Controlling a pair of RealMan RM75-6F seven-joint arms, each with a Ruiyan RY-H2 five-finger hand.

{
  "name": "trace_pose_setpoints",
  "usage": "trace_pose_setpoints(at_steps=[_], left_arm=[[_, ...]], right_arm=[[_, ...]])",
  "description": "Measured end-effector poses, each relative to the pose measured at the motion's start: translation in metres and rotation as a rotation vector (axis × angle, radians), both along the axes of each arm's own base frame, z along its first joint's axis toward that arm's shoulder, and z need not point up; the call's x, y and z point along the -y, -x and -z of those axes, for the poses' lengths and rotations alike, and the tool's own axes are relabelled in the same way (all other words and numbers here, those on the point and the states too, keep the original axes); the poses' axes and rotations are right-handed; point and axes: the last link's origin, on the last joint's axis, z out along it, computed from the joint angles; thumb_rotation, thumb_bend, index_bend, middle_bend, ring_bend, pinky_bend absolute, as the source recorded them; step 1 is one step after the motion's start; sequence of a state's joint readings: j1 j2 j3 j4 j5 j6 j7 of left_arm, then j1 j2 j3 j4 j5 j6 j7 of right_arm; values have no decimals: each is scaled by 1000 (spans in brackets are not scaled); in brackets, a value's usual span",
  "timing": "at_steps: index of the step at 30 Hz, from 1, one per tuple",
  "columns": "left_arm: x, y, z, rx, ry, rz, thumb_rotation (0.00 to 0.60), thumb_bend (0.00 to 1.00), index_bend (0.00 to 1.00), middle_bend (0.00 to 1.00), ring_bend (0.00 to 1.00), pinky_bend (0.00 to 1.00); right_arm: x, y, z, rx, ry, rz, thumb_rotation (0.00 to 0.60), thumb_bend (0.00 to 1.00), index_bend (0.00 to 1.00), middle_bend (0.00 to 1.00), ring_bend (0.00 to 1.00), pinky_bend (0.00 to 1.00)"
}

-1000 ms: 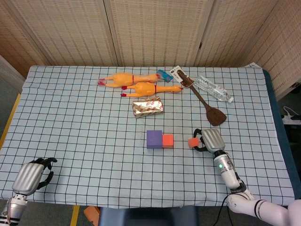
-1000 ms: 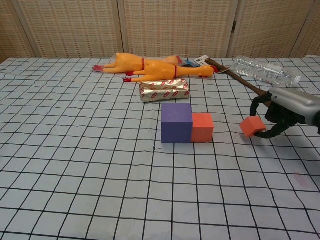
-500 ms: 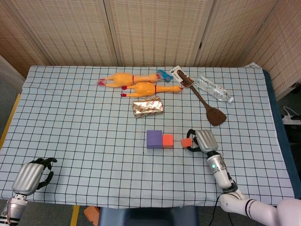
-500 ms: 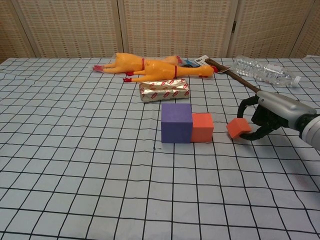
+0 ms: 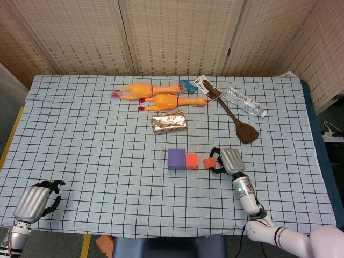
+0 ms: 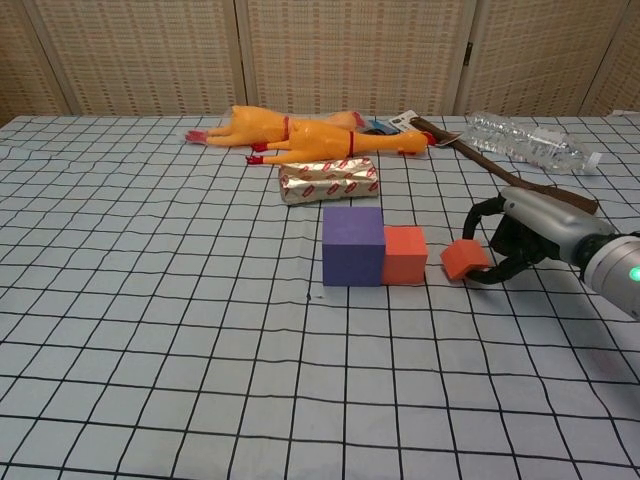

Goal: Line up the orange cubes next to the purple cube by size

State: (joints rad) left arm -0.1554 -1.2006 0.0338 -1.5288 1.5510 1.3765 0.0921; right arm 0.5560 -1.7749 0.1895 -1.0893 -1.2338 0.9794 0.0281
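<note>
The right hand (image 6: 520,240) pinches the small orange cube (image 6: 464,260) in its fingertips, near the larger orange cube (image 6: 405,254), which touches the purple cube (image 6: 353,245). The left hand (image 5: 37,199) lies curled and empty at the near edge of the checked counter (image 5: 86,140). Woven screens (image 5: 177,32) stand behind. The right forearm is cut off by the frame.

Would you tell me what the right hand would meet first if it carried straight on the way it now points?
Most likely the medium orange cube beside the purple cube; the right hand and its small orange cube point that way.
</note>
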Motion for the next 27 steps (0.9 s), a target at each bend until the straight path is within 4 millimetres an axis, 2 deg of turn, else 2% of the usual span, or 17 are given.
trace_pose_setpoints(at_steps=[27], left_arm=[[0,0,1,-2,5,1,600,449,360,499,401,553]], right_arm=[[4,-8,9,54,15,0,600,121,559,981,970,947]])
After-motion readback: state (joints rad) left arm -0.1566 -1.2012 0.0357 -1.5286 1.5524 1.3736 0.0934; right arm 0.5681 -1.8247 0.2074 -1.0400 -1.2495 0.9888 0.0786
